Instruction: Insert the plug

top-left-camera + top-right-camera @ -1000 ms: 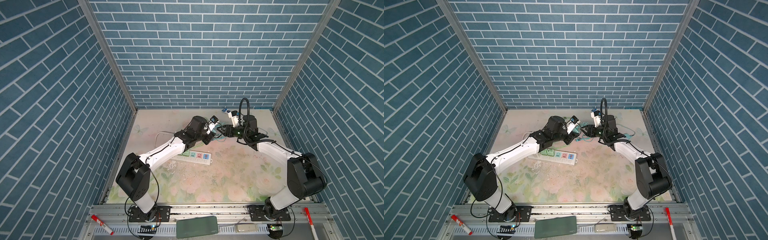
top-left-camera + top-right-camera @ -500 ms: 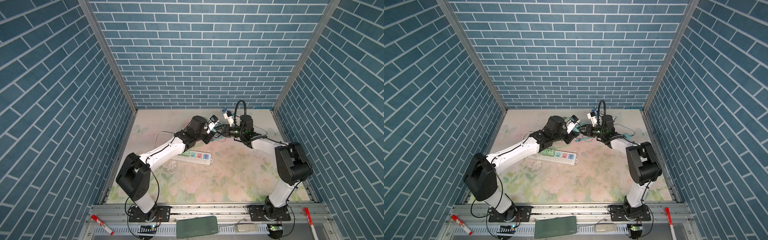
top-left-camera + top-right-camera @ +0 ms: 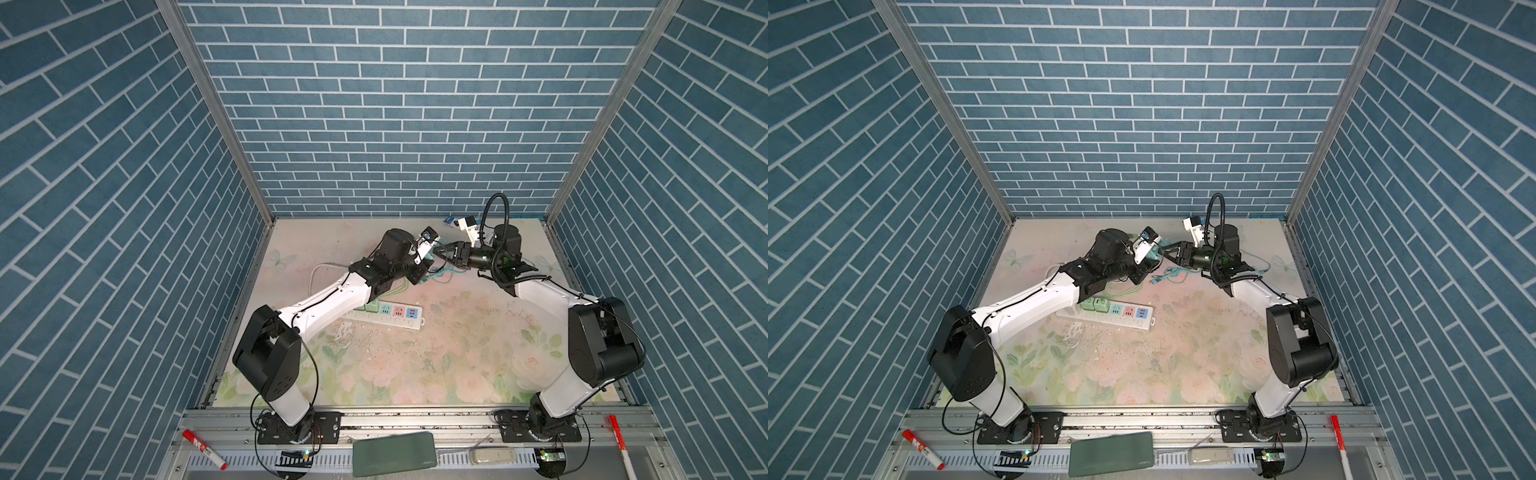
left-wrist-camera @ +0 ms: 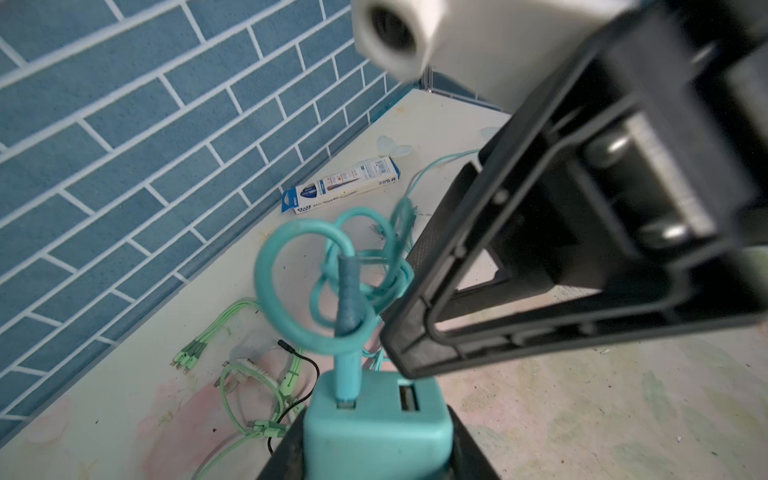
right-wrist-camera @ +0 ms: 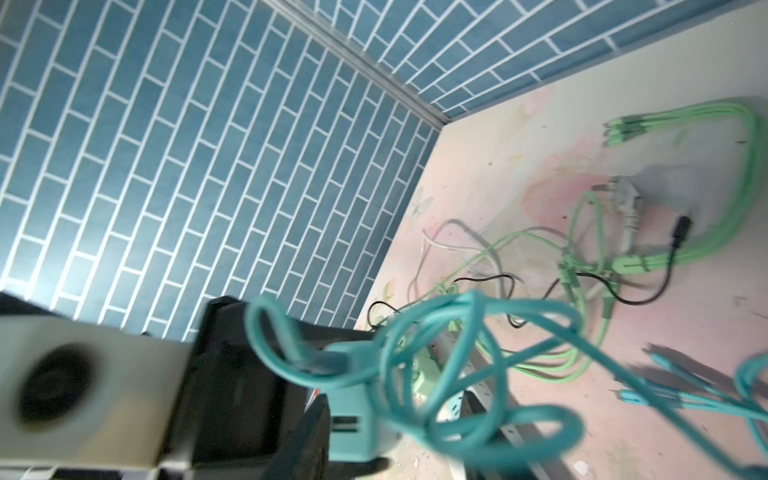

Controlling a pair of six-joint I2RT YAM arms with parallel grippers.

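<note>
Item: teal USB charger plug [image 4: 376,419], lifted off the table over its rear middle, behind the power strip and well apart from it. It is clamped in the left gripper [image 4: 374,461], whose black fingers [image 4: 471,453] press on its two sides. The charger has two USB slots on its upper face; a teal cable [image 4: 262,286] is seated in one, the other is bare. The cable loops above the charger, then trails down to the floral table top [image 3: 457,365]. Right gripper [image 3: 441,250]: it meets the left one nose to nose in both top views, jaws parted. I see nothing pinched between them. In the left wrist view one finger tip sits at the charger's upper corner, but I cannot tell whether it touches. White power strip [image 3: 386,318]: flat on the table, forward of the grippers, one end under the left forearm. It has two pale green adapters [image 3: 1094,305] already in it, with further sockets showing beside them. Loose stock on the table behind: a bunch of light green multi-head cables [image 5: 685,112], a thin black lead [image 5: 681,232], a white mains plug [image 5: 627,203], and a blue and white pen box [image 4: 340,190] against the back wall. Front rail: a red marker [image 3: 204,449].
</note>
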